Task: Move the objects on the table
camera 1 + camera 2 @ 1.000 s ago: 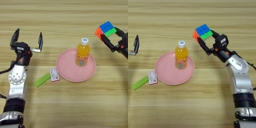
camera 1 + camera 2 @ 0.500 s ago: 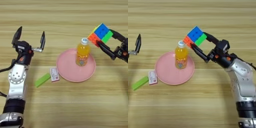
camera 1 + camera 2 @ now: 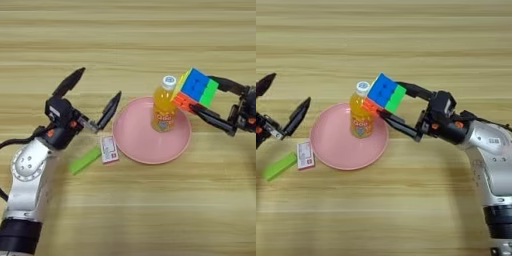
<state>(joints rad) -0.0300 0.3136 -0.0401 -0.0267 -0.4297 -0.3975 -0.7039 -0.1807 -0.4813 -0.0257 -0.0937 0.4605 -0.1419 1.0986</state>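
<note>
The wooden table (image 3: 125,45) fills my view, its grain running across the frame. At centre I see the pink plate (image 3: 145,145) with the orange-juice bottle (image 3: 164,105) standing upright on its upper right part. My right gripper (image 3: 390,104) reaches in from the right edge with its two black fingers clamped on the puzzle cube (image 3: 385,93), held tilted in the air just beside the bottle's white cap. My left gripper (image 3: 90,92) sits at centre left, fingers spread wide and holding nothing. Just left of the plate lie a small white card (image 3: 109,149) and a green strip (image 3: 85,160).
</note>
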